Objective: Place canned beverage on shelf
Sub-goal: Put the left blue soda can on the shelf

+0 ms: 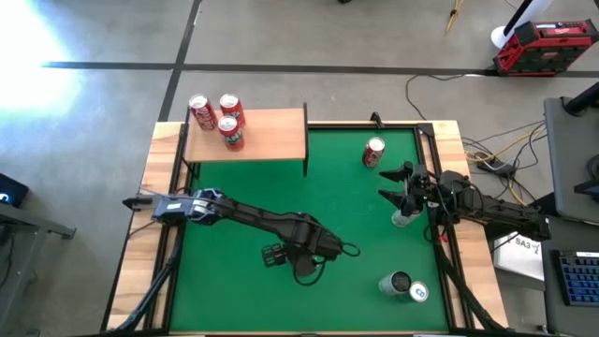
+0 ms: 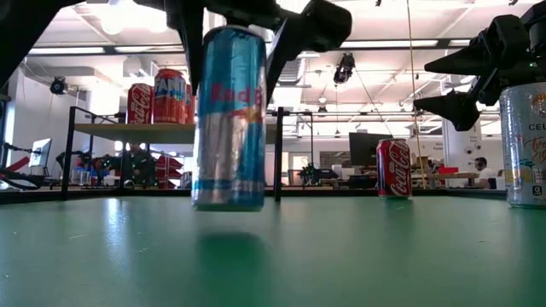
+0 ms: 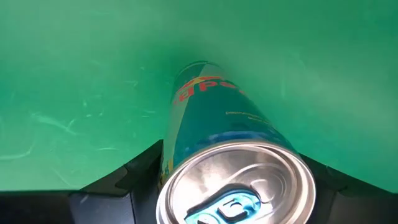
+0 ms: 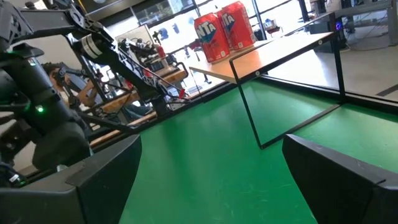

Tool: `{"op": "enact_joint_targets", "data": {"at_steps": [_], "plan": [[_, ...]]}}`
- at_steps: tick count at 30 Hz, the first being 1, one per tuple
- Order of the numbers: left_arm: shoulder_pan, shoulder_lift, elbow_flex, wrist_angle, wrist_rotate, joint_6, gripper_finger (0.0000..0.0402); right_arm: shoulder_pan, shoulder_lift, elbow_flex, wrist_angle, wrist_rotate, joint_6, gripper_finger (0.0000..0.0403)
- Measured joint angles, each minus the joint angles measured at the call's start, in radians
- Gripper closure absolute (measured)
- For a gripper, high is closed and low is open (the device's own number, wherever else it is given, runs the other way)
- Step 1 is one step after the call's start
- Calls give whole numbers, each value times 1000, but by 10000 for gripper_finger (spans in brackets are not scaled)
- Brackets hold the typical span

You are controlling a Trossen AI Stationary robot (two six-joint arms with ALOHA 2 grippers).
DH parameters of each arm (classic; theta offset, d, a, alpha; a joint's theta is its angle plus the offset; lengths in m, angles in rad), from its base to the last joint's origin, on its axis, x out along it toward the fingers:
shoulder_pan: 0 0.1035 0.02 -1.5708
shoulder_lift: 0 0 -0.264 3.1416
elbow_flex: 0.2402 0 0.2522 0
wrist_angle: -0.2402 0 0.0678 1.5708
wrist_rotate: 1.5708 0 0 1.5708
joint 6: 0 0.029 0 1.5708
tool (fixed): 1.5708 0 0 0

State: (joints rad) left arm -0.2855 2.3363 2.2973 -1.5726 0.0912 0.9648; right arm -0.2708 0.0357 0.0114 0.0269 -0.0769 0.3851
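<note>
Green mat [image 2: 358, 256] lies open beneath the lifted, seemingly clear blue can [image 2: 228, 115].

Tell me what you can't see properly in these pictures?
- Red Bull can: in the high view the left tool and arm cover it fully.
- Silver can: the low view's edge cuts it off, so its name is unreadable.
- Shelf cans: too small to read from above.
- Right tool: its wrist view cuts off the finger bases.
</note>
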Motion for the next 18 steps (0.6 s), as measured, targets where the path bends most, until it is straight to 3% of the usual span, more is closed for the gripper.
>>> {"op": "enact_joint_targets", "data": {"at_steps": [7,18], "plan": [[0,-2,-51,2,-38,131,163,0,0,0,0,0,0,21],[0,1,-9,2,-139,207,163,0,0,0,0,0,0,21]]}}
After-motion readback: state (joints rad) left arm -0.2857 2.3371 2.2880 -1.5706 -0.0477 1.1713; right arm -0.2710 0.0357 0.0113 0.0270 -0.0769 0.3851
